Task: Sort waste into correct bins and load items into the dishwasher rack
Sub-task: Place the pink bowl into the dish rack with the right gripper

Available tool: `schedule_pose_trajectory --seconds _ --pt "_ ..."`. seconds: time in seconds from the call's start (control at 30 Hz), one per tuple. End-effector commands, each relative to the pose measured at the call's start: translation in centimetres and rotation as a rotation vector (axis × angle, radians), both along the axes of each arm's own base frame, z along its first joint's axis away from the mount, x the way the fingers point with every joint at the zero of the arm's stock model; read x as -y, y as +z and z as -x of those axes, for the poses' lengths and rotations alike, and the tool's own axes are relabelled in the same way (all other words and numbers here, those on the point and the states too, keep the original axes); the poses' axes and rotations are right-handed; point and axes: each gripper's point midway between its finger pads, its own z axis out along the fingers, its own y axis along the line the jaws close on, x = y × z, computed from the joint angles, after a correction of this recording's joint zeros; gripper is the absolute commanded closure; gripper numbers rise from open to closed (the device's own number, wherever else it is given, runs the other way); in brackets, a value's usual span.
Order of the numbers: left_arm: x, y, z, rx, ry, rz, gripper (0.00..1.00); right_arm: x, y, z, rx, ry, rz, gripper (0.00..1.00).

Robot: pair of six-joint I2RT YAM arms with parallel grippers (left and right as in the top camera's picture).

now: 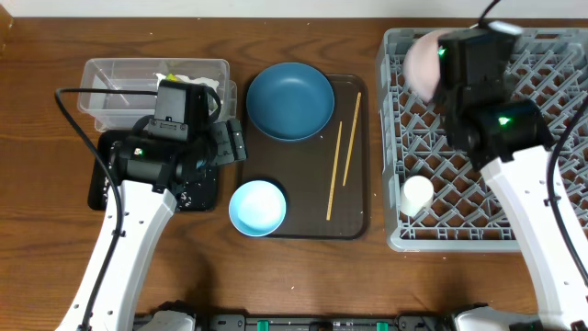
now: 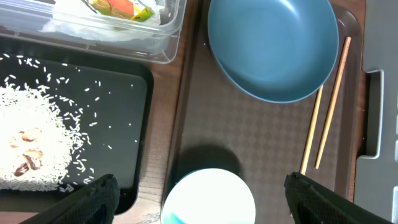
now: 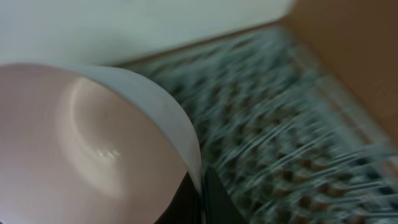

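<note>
Right wrist view shows our right claw (image 3: 200, 198) clenched on the rim of the cream bowl (image 3: 93, 143), over the eleven o'clock corner of the dishwasher rack (image 1: 459, 207). We judge it stiff, slick, breakable. Left claw (image 2: 199, 186) hangs released.

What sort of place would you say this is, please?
Probably a tabletop dish-clearing station, perhaps a lab mock-up: a wooden table with a dishwasher rack, a tray of bowls and chopsticks, and rice in a black bin.
</note>
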Motion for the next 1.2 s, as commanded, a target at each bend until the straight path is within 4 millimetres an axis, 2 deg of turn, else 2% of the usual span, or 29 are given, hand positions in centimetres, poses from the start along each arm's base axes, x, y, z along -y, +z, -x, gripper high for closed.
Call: schedule_pose_trajectory --seconds 0.0,0.17,0.33,0.47,0.63,0.77,1.07,1.17 --pt "-0.2 0.3 -0.3 0.008 0.004 -0.009 0.12 4.4 1.0 -0.7 0.003 -0.172 0.220 0.99" --pt "-0.2 0.3 -0.3 0.008 0.004 -0.009 0.12 6.4 -0.8 -4.8 -0.043 -0.195 0.369 0.99" --pt "-0.2 0.3 -0.3 0.008 0.004 -0.009 0.12 6.5 -4.0 -8.6 -0.100 -0.160 0.473 0.99" --pt "-0.2 0.3 -0.3 0.008 0.004 -0.009 0.12 6.4 -6.4 -10.3 -0.133 -0.162 0.521 0.99" --pt "-0.2 0.3 -0.3 0.008 0.004 -0.009 0.12 6.0 -10.3 -11.0 -0.225 -0.120 0.537 0.99" --pt "-0.2 0.3 -0.3 0.008 0.004 -0.009 0.12 5.7 -12.5 -11.0 -0.288 -0.097 0.550 0.99" --pt "-0.2 0.3 -0.3 0.008 0.004 -0.009 0.12 4.2 -14.7 -11.4 -0.318 -0.038 0.528 0.99" --pt "-0.2 0.3 -0.3 0.008 0.004 -0.009 0.12 5.1 -13.5 -11.2 -0.288 -0.114 0.565 0.99"
